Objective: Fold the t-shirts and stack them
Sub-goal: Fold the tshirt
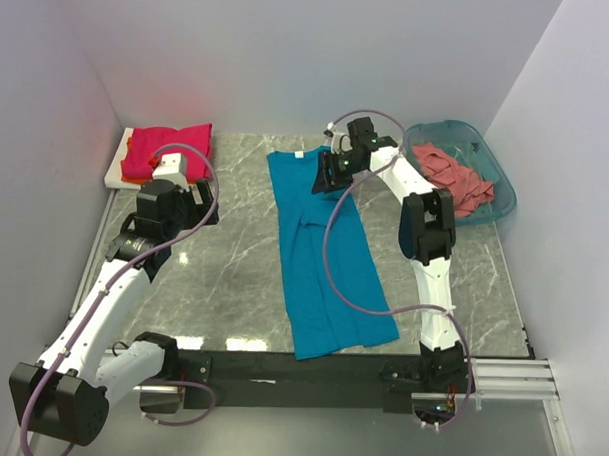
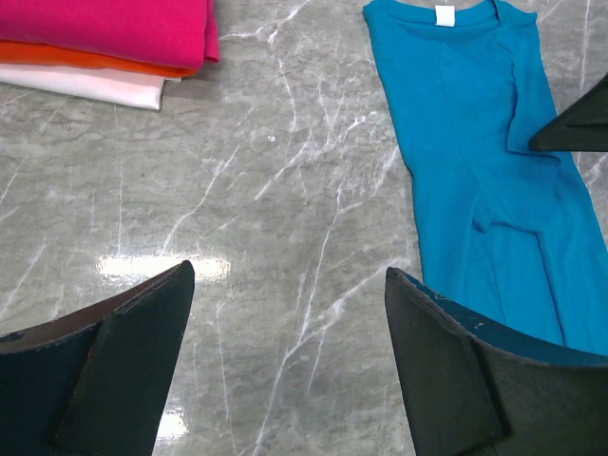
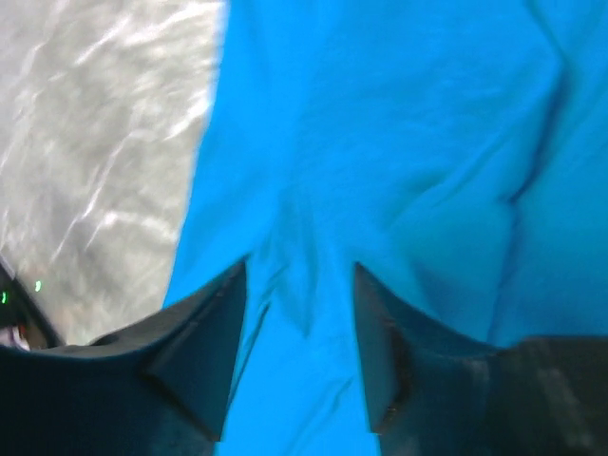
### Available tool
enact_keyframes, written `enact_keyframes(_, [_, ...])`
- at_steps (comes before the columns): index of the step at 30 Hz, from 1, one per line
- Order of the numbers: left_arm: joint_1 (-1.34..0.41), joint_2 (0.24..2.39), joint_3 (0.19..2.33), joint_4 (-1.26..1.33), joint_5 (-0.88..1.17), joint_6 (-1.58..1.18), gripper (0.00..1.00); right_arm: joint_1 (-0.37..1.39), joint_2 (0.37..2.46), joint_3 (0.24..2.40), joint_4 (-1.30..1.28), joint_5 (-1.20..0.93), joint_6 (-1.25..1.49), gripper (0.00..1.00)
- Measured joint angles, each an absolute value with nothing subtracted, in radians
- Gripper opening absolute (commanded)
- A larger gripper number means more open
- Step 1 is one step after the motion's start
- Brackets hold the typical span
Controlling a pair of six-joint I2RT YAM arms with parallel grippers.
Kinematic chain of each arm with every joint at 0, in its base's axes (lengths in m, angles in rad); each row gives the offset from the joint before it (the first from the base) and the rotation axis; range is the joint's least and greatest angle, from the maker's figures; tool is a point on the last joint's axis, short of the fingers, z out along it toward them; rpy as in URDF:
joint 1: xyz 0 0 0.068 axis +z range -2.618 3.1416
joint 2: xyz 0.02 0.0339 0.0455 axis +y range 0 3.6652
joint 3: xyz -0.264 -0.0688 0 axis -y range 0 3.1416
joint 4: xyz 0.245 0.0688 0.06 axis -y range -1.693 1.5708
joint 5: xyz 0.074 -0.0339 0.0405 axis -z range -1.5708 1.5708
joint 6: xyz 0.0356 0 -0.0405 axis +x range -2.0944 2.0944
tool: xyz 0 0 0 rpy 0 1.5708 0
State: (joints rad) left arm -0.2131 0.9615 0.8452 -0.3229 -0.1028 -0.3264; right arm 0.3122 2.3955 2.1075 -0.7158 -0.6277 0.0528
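A teal-blue t-shirt (image 1: 323,259) lies lengthwise on the marble table, folded narrow, collar at the far end. It also shows in the left wrist view (image 2: 484,142) and fills the right wrist view (image 3: 399,123). My right gripper (image 1: 329,174) is above its far right part near the collar. Its jaws (image 3: 299,275) stand apart, with a raised ridge of cloth between them. My left gripper (image 1: 186,179) is open and empty (image 2: 285,275) over bare table left of the shirt. A folded magenta-red shirt (image 1: 167,148) lies on an orange one (image 2: 95,59) at the far left. A salmon-pink shirt (image 1: 451,173) is in the basket.
The stack rests on a folded white garment (image 1: 116,171) in the far left corner. A translucent teal basket (image 1: 501,190) stands at the far right. White walls close in the table on three sides. My right gripper's finger (image 2: 575,123) shows at the left wrist view's right edge.
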Motion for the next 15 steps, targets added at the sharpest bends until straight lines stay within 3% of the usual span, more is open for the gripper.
enact_keyframes(5, [-0.213,0.960,0.845,-0.323,-0.103,-0.326,0.88,0.300,2.272,2.071,-0.733,-0.687,-0.048,0.60])
enact_keyframes(10, [-0.213,0.952,0.845,-0.322,-0.102,-0.325,0.99,0.262,2.079,1.950,-0.681,-0.729,-0.132,0.65])
enact_keyframes(14, [-0.213,0.947,0.833,-0.303,-0.011,-0.311,0.98,0.239,1.878,1.690,-0.561,-0.715,-0.218,1.00])
enact_keyframes(15, [-0.213,0.948,0.826,-0.288,0.038,-0.304,0.99,0.237,1.814,1.600,-0.523,-0.713,-0.245,1.00])
